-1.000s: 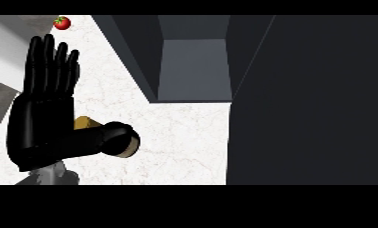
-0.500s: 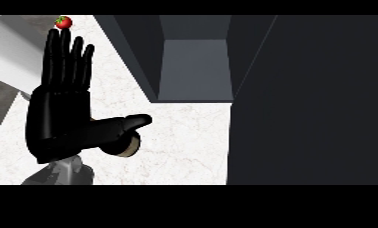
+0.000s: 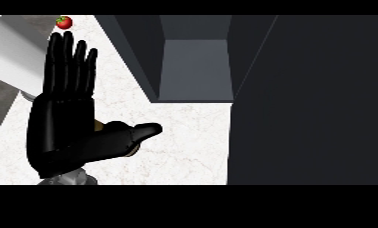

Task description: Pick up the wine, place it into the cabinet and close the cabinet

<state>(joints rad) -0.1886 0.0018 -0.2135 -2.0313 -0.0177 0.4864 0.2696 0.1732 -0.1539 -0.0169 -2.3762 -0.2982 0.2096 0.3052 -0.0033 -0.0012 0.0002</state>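
Note:
My left hand (image 3: 63,132) hovers over the white counter (image 3: 184,144) at the left, fingers straight and pointing away, thumb stretched out to the right, so it is open. Only small parts of the wine bottle (image 3: 136,149) show beyond and beneath the thumb; the rest is hidden under the hand. The dark cabinet (image 3: 140,52) stands open just right of the hand, its grey inside floor (image 3: 196,69) bare. Its large dark door (image 3: 303,102) fills the right side of the view. My right hand does not show.
A small red fruit (image 3: 63,21) lies at the far left of the counter, just beyond my fingertips. A grey strip (image 3: 18,57) runs along the left edge. White counter shows between the hand and the cabinet's front.
My left hand has slid to the right and then a little back over the bottle, hiding more of its tan part, and the thumb now reaches further toward the cabinet.

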